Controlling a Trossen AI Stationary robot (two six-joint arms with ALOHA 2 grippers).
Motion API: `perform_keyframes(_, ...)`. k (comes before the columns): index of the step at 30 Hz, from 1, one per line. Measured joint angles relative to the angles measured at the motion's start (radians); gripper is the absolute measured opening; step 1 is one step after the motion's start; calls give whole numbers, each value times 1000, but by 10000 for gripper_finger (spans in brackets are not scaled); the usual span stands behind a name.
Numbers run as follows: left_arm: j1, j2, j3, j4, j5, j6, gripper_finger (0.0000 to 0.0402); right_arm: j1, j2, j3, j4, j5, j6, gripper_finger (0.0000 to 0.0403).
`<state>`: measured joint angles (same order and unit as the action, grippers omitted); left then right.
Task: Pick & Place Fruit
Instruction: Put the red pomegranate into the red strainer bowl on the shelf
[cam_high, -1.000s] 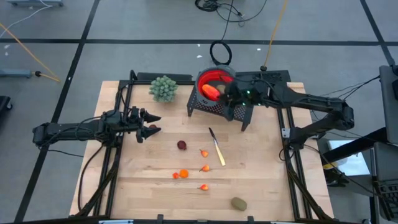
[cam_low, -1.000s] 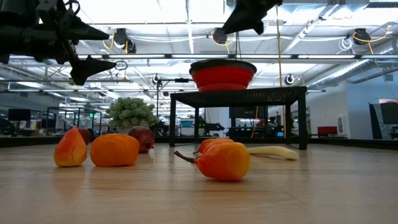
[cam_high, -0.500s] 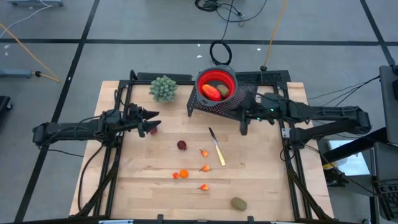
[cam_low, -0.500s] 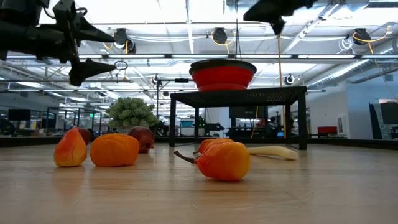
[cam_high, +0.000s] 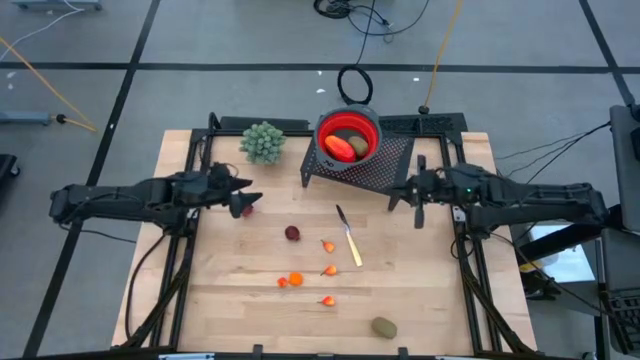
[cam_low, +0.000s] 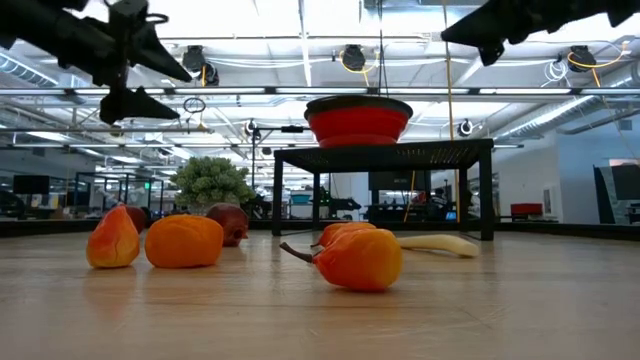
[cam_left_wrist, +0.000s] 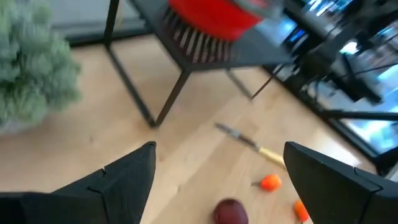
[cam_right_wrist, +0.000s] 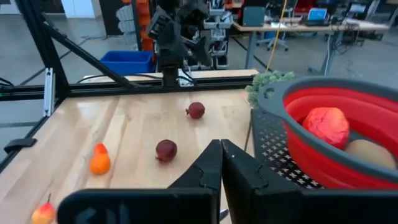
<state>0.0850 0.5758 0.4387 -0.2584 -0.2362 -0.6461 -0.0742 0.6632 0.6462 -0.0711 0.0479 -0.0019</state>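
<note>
Fruit still out on the counter includes a dark red ball just beyond the wide-open left gripper, the nearer arm, while the empty, closed right gripper hangs beside the red bowl.

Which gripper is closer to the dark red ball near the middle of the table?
Left. The left gripper is open, just up-left of the dark red ball. The right gripper, shut, is beside the rack, farther away.
</note>
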Motion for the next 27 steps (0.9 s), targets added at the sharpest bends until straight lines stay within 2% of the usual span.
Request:
perform_keyframes(5, -22, 147, 88, -72, 0, -118, 353, 0, -88, -50, 1, 0, -20, 3)
perform_keyframes(12, -56, 321, 225, -269, 1, -268, 353, 0, -214, -122, -2, 0, -19, 4)
perform_keyframes(19, -68, 413, 313, -466, 21, -447, 353, 0, -313, -149, -28, 0, -25, 4)
perform_keyframes(27, -68, 460, 321, -503, 78, -540, 353, 0, -395, -150, -140, -9, -40, 4)
